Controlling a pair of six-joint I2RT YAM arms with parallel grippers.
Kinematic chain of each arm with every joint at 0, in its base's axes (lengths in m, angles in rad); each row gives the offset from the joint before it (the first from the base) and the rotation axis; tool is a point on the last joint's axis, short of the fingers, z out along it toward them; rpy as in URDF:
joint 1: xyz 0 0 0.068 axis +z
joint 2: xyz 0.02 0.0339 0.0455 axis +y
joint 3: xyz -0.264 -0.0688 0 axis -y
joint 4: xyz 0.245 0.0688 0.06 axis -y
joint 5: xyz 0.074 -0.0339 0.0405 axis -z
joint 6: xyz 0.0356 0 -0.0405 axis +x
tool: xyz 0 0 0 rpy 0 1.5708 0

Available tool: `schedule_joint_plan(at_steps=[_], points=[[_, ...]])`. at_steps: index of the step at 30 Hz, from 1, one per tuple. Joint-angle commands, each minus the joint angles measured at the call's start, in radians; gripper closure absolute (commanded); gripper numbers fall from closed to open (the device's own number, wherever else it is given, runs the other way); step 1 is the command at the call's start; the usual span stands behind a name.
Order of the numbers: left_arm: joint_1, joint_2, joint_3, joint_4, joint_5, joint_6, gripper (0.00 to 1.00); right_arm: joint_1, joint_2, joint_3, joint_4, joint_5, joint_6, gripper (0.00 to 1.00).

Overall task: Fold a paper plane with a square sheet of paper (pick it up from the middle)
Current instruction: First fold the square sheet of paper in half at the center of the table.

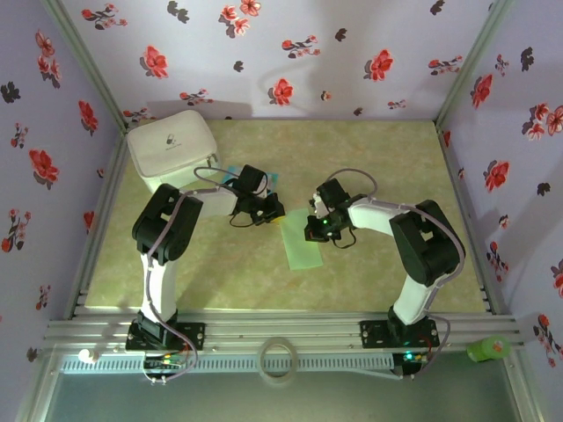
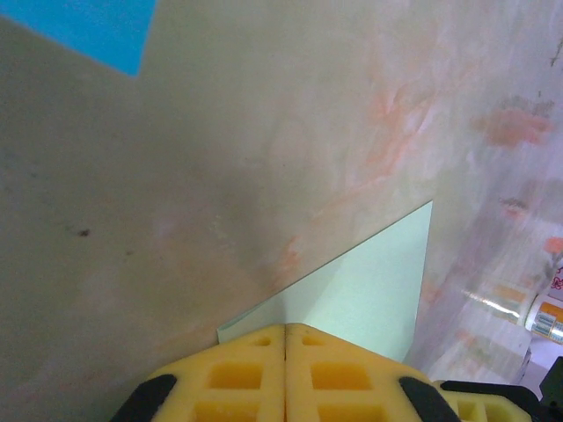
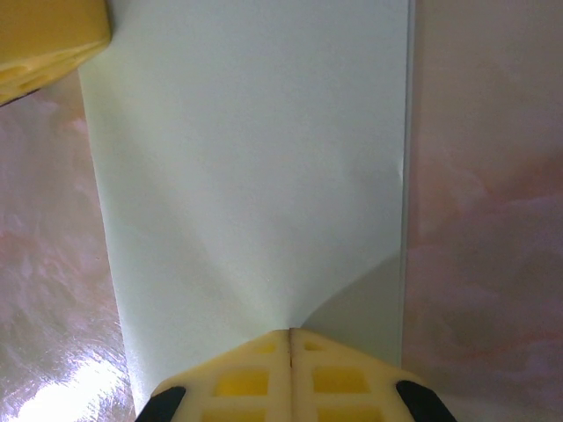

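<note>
The square sheet of paper point(image 1: 303, 251), pale mint green and creased into a narrow strip, lies near the middle of the table between both arms. My left gripper point(image 1: 274, 214) is at the strip's far left corner. In the left wrist view its yellow fingers point(image 2: 285, 327) are shut, their tips on the paper's corner point(image 2: 378, 281), which bends up slightly at them. My right gripper point(image 1: 317, 230) is at the strip's far right side. Its fingers point(image 3: 290, 331) are shut with the paper point(image 3: 246, 158) drawn up to their tips. A left fingertip point(image 3: 44, 44) shows at the far corner.
A white zipped pouch point(image 1: 171, 145) stands at the back left, close behind the left arm. A blue sheet edge point(image 2: 88, 26) lies near it. Flowered walls close in three sides. A tape ring point(image 1: 277, 359) and a green object point(image 1: 488, 350) sit on the front rail.
</note>
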Motion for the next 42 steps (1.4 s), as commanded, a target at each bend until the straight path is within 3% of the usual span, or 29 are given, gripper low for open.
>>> schedule_joint_plan(at_steps=[1,42], points=[[0.013,0.057,-0.005,-0.023,-0.069,-0.001,0.92,0.000,0.048,-0.041,-0.142,0.105,-0.012,1.00],[0.024,0.076,0.043,0.006,-0.083,-0.006,0.93,0.002,0.054,-0.079,-0.107,0.126,-0.019,1.00]])
